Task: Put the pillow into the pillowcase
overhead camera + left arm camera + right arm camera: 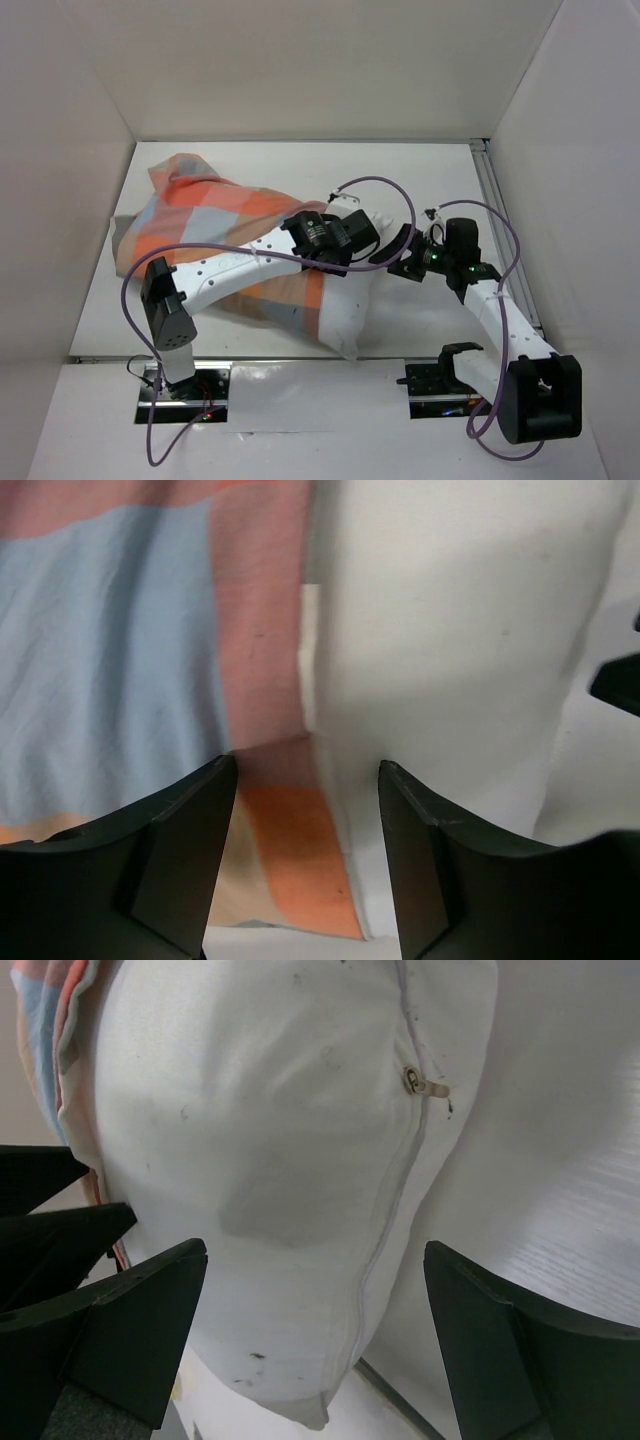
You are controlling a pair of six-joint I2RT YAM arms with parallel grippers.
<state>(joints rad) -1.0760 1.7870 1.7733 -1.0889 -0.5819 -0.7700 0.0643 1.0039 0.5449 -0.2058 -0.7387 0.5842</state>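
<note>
The checked pillowcase (200, 215) lies across the left and middle of the table. The white pillow (345, 305) sticks out of its right end; the rest is hidden inside. My left gripper (362, 235) is open above the case's mouth. In the left wrist view its fingers (308, 765) straddle the orange hem of the pillowcase (110, 660) and the pillow (450, 630). My right gripper (395, 250) is open just right of the pillow's exposed end. In the right wrist view (315, 1250) the pillow (270, 1130) with its zip seam fills the space beyond the wide-open jaws, and the pillowcase (40, 1000) shows at the top left.
The white table (430, 180) is walled in by white panels at the back and both sides. A metal rail (500, 220) runs along its right edge. Purple cables loop over both arms near the grippers.
</note>
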